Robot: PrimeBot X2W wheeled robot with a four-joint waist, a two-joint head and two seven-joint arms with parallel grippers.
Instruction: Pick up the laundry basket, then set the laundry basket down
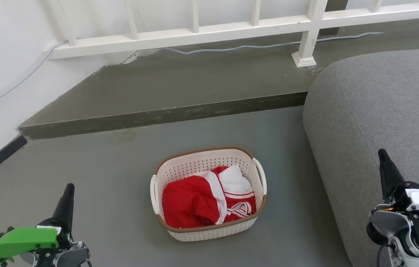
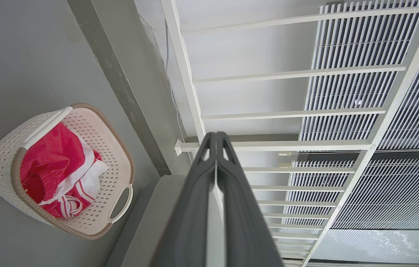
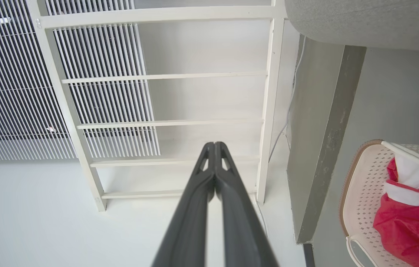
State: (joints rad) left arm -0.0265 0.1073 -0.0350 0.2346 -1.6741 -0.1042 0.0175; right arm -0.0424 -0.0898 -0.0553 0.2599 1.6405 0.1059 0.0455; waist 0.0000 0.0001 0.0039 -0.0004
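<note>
Both arms low; left end effector [image 1: 69, 187] closed; right end effector [image 1: 381, 152] closed

laundry basket [image 1: 209, 230]: cream perforated plastic, brown woven-look rim, two white side handles. Upright on grey floor, just beside the sofa. Crumpled red-and-white clothing inside.

Head view: smooth grey-green floor [image 1: 83, 178]. Raised grey concrete step [image 1: 180, 85] across 12 o'clock, worn dark edge. White barred railing [image 1: 194, 35] on step, w/ thin pale-grey cable [image 1: 254, 46] along base. Plain white wall [image 1: 5, 55] at 10 o'clock. Rounded grey fabric sofa [image 1: 380, 111] at 3 o'clock. Even, diffuse light.
</note>
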